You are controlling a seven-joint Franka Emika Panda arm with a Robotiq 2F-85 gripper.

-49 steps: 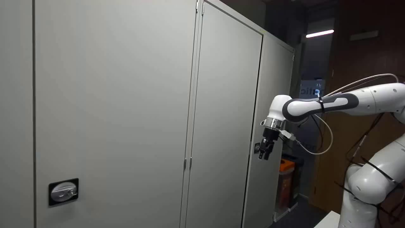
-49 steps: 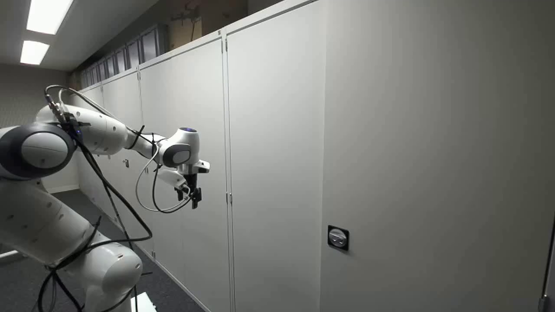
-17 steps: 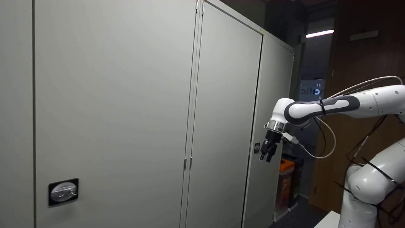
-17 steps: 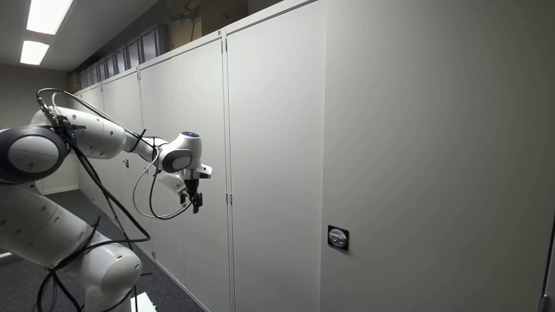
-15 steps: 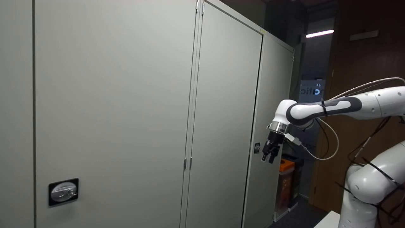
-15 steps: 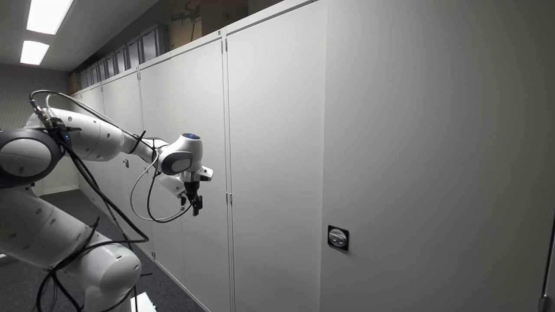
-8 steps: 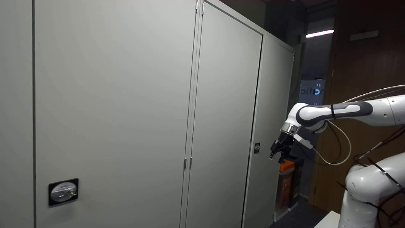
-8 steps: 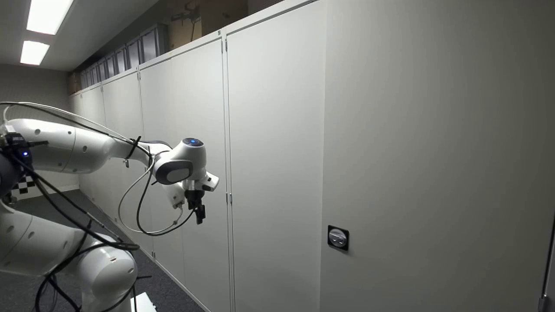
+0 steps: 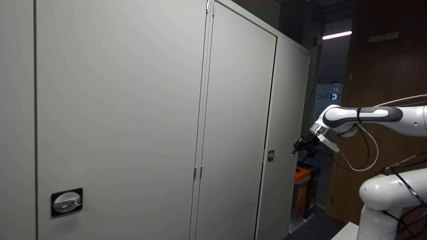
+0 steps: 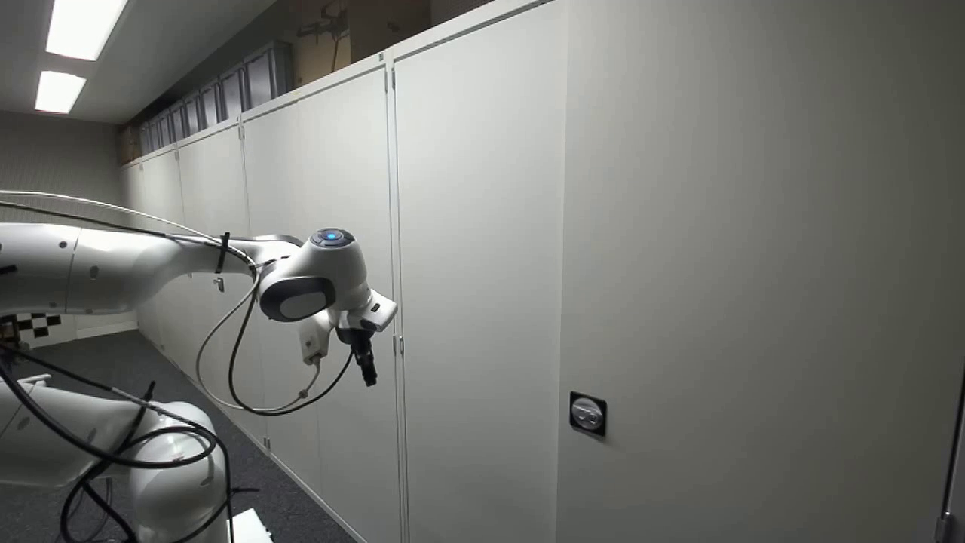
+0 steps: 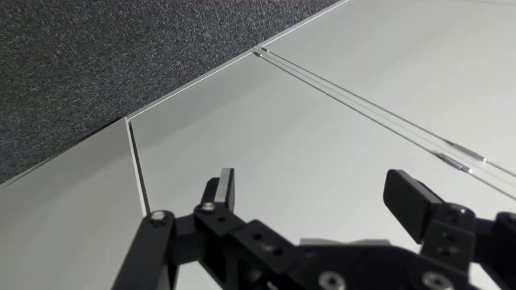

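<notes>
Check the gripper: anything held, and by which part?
Nothing is held: in the wrist view, the gripper is open, jaws wide apart, with only a cabinet door visible beyond the gap.

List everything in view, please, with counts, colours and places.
Cabinets: one row, pale grey, across both exterior views
Latches: at least two, silver, on cabinets
Hinges: several, silver, on cabinets
Boxes: several, grey, atop cabinets
Bins: two, orange and dark, beyond cabinets
Carpet: one, dark grey, below
Light panels: two, white, overhead
Wooden panel: one, brown, background
Arm: one, white, near cabinets
Cables: several, black and white, on arm
Jaws: one pair, black, open, arm's tip
</notes>
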